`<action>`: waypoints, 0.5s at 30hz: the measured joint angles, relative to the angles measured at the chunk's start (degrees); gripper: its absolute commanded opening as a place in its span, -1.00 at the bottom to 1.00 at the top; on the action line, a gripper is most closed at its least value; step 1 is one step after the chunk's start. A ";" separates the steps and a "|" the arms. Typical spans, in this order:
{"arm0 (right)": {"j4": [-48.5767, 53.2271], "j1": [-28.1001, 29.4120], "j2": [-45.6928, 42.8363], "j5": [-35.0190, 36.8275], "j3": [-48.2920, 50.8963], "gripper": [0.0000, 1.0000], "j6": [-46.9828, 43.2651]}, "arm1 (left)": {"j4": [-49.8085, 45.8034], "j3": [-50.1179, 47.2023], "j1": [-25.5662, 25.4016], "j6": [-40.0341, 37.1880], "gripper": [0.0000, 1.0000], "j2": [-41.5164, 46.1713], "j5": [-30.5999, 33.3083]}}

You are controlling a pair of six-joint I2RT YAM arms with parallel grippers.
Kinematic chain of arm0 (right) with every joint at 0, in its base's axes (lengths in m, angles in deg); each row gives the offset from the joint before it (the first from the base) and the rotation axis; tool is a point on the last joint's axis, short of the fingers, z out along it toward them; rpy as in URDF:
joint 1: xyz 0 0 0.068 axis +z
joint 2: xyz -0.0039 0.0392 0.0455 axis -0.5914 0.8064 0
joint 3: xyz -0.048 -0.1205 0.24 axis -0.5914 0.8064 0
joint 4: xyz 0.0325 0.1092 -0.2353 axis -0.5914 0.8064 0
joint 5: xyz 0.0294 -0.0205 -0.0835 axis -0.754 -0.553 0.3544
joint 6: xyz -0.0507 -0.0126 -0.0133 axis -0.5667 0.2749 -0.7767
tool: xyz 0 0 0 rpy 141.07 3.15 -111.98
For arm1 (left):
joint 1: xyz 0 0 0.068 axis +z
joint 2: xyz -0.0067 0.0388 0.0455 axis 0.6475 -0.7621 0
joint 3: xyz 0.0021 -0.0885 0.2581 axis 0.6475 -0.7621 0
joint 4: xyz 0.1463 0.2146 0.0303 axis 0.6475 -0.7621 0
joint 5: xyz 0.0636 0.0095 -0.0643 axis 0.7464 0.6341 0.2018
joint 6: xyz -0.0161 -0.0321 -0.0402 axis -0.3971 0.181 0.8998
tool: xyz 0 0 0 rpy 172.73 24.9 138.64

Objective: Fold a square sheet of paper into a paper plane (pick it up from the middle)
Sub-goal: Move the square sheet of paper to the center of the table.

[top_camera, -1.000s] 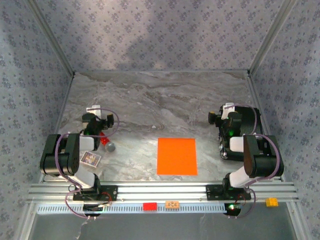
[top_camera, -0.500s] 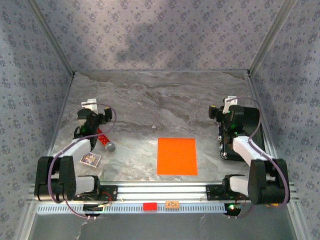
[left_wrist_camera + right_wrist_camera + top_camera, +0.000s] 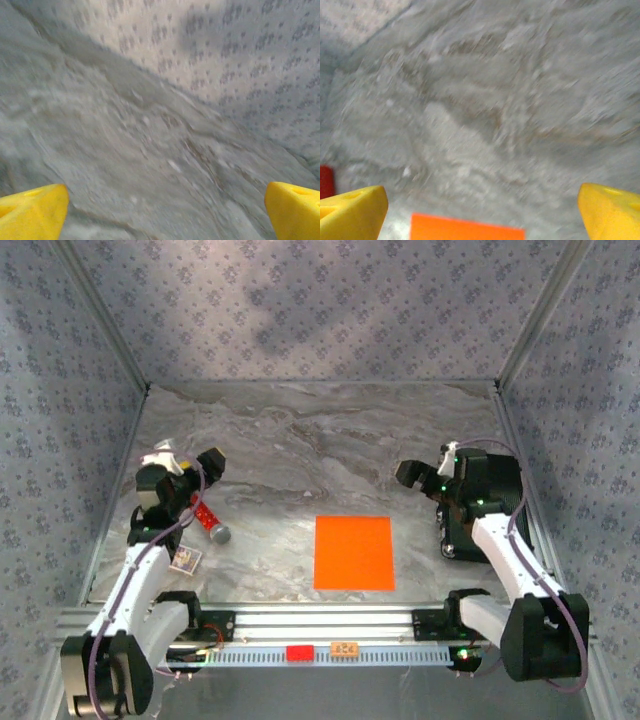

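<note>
Left arm [image 3: 140,575], right arm [image 3: 505,550] farther over marbled tabletop [image 3: 300,440]

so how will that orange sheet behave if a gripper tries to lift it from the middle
The orange sheet lies dead flat on the table with no visible thickness, so it is probably very light and floppy, sagging at the edges when lifted. Flat on a smooth-looking top, it may slide rather than bunch up when pinched.
</note>
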 measured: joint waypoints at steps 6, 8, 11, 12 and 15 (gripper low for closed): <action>4.00 8.57 -1.49 -2.56 1.01 0.84 3.34 | -8.72 4.28 -8.59 2.43 0.99 -7.17 -2.97; 4.00 11.47 -1.66 -3.06 2.47 0.81 5.20 | -10.88 5.75 -12.00 2.58 0.99 -8.76 -2.97; 4.63 15.58 -1.44 -3.26 4.13 0.68 7.19 | -14.23 8.24 -16.68 2.32 0.99 -11.58 -2.54; 4.59 16.96 -1.07 -3.41 4.46 0.66 7.72 | -15.26 9.07 -18.21 2.12 0.99 -12.59 -2.45; 3.65 20.00 0.98 -4.09 5.16 0.57 8.85 | -17.09 9.92 -21.62 1.60 0.99 -13.73 -2.08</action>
